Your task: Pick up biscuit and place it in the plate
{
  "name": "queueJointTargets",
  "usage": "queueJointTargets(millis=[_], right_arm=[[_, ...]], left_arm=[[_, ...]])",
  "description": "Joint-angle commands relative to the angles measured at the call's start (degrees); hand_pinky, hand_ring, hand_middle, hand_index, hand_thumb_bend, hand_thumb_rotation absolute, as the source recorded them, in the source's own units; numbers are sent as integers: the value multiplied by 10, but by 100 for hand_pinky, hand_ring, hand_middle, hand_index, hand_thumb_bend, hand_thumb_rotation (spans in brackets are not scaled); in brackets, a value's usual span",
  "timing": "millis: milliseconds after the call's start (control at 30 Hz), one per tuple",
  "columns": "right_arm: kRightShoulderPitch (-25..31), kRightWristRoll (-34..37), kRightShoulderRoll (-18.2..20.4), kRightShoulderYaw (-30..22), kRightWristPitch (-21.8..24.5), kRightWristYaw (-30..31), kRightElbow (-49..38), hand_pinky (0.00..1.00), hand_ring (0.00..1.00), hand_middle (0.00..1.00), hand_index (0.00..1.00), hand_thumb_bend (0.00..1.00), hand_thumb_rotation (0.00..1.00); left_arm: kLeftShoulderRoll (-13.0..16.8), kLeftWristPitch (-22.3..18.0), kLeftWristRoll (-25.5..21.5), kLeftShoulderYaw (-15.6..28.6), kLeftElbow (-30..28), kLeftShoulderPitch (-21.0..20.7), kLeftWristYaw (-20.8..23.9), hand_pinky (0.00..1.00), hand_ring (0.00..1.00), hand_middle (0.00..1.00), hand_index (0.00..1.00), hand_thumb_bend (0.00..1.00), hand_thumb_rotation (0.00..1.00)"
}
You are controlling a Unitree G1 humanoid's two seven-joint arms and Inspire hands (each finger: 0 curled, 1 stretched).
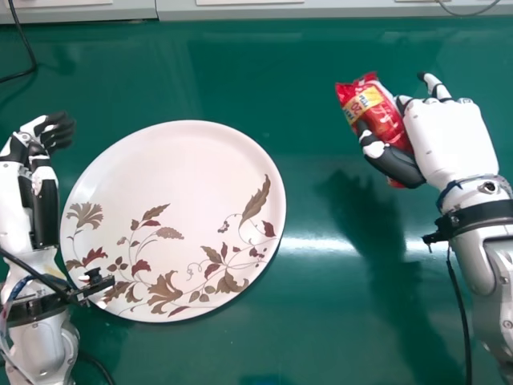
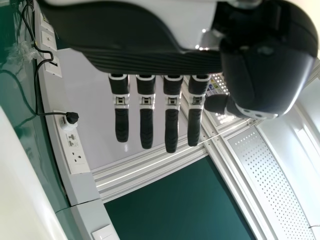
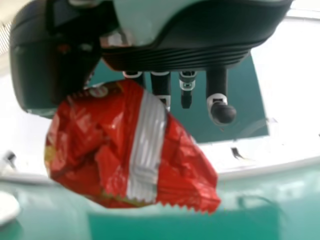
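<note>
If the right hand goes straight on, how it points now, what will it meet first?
From the black-and-white right hand, the way looks free over the glossy green table to the pale grey strip beyond, though with height unclear it might pass above.

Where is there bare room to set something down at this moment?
The plate carries nothing. The green table is bare between the plate and the right hand, which holds the red biscuit packet. It is crowded at the plate's left, where the left arm overlaps the rim in the head view.
</note>
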Motion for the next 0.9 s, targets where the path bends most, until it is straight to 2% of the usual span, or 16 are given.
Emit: queueJointTargets(millis=[0,167,333,567,700,767,867], right_arm=[[-14,0,9,1,-13,6,-31,5,10,46,47,52,0],[-44,12,33,26,-53,18,-63,6,11,46,47,52,0],[-68,36,56,60,-116,17,-62,6,11,45,48,52,0],[-120,43,88,125,-190,32,-20,7,14,40,48,51,0],[-147,48,109,164,-222,40,31,8,16,39,48,51,0],[-158,55,121,182,-224,61,57,9,34,43,49,51,0],[-176,28,130,207,-232,69,94,9,40,44,49,51,0]], left_arm=[[-7,-1,-1,0,29,18,-2,67,71,71,74,0,0],[-3,2,3,0,32,12,0,68,71,72,74,0,0],[1,0,5,2,39,5,2,66,70,71,73,0,0],[5,-5,2,1,44,-2,-1,67,70,70,73,0,0],[10,-11,-5,1,50,-6,-5,69,70,71,74,0,0],[11,-11,-6,3,50,-7,-5,70,71,71,74,0,0],[11,-7,-1,5,46,-7,-3,69,70,71,75,0,0]])
